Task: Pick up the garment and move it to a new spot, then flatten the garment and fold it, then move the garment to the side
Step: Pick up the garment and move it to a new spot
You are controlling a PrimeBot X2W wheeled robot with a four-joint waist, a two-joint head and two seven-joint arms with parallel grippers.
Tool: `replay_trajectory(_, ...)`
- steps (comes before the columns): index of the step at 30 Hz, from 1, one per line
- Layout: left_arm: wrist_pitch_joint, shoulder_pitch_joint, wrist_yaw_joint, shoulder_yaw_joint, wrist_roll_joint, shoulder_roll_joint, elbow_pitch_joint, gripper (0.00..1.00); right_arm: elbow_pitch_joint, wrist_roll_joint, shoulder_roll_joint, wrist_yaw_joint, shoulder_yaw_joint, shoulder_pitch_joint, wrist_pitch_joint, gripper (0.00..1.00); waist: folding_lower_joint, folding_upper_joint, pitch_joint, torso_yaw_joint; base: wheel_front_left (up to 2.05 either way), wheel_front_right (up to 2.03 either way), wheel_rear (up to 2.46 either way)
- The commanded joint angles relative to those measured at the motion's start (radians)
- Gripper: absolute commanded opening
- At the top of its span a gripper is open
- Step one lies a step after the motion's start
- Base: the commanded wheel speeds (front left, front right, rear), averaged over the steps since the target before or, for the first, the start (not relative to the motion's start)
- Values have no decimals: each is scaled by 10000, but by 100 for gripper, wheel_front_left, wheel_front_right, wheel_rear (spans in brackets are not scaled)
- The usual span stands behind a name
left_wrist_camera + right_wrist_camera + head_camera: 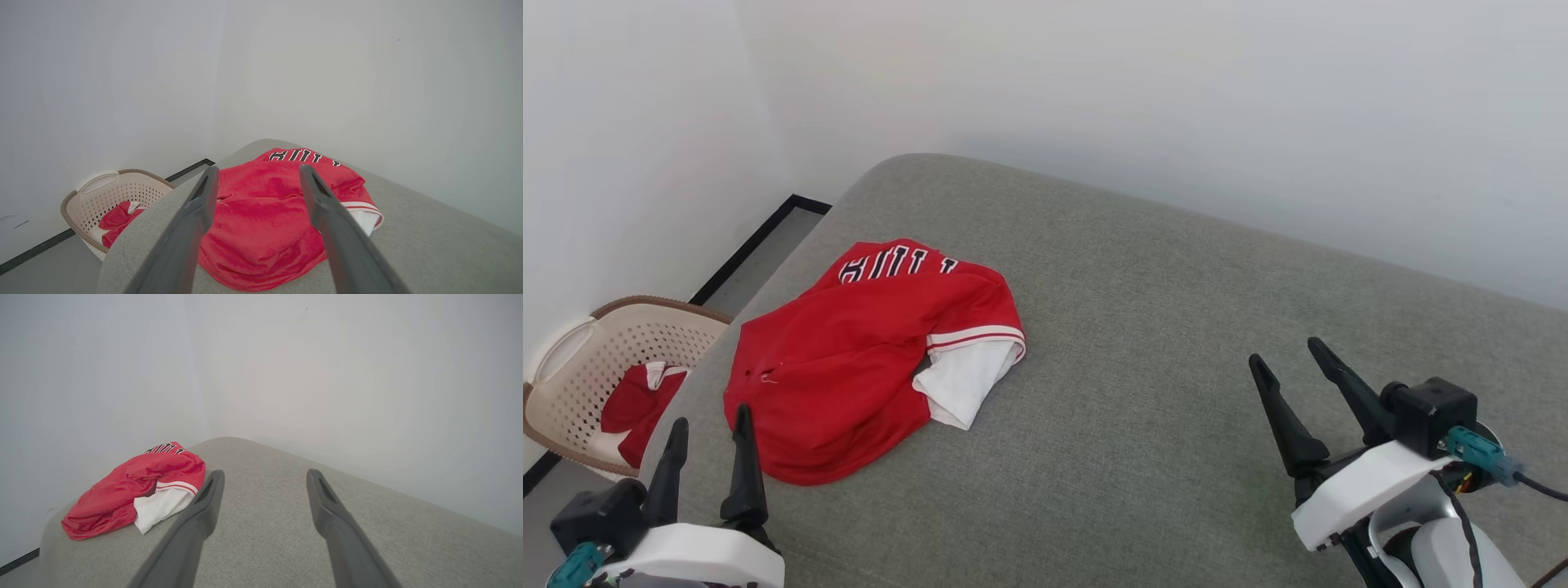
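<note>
Garment: a large red jersey [849, 367] lies crumpled in a heap on the left part of a grey padded surface [1176, 327]. Black-and-white block letters show along its far side. A white sleeve end with red-and-white striped trim sticks out on its right.
Garment edges: the left side of the heap lies close to the rounded left edge of the surface. The near hem bulges toward me.
My left gripper: my left gripper [710, 415] is at the near left, with its two dark fingers apart and nothing between them. It points at the near hem of the garment. Neither fingertip touches the cloth.
My right gripper: my right gripper [1285, 350] is at the near right, with its fingers apart and empty. It is above bare surface, well apart from the garment.
Open room: a broad bare stretch of surface runs from the white sleeve end to my right gripper. It continues to the far and right edges.
Basket: a beige perforated basket [572, 359] with a brown rim stands on the floor, left of the surface and below its level.
In the basket: a small red cloth lump [637, 408] with a white patch.
Surface: grey woven fabric, flat and smooth, with a rounded far left corner.
Room: plain white walls [1135, 90] stand at the far side and at the left. A strip of grey floor [756, 265] runs between the surface and the left wall, with a black line along the wall's foot.
</note>
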Motion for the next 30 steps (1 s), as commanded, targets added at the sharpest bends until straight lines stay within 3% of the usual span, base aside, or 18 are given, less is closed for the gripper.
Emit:
replay_trajectory(1, 48, 137, 64, 2, -34, -11, -50, 100, 39, 36, 2, 1, -19, -110, -51, 100, 0, 0, 13, 41, 0, 0, 0)
replay_trajectory(16, 484, -1228, -340, -43, -506, 303, 676, 100, -160, 53, -109, 1, -429, -308, 59, 100, 0, 0, 711, -637, 0, 0, 0)
replay_trajectory(30, 1640, -4428, -1155, -488, -1332, 1268, 4106, 100, -833, -218, -273, 1, -671, -1075, 341, 100, 0, 0, 2477, -1951, 0, 0, 0)
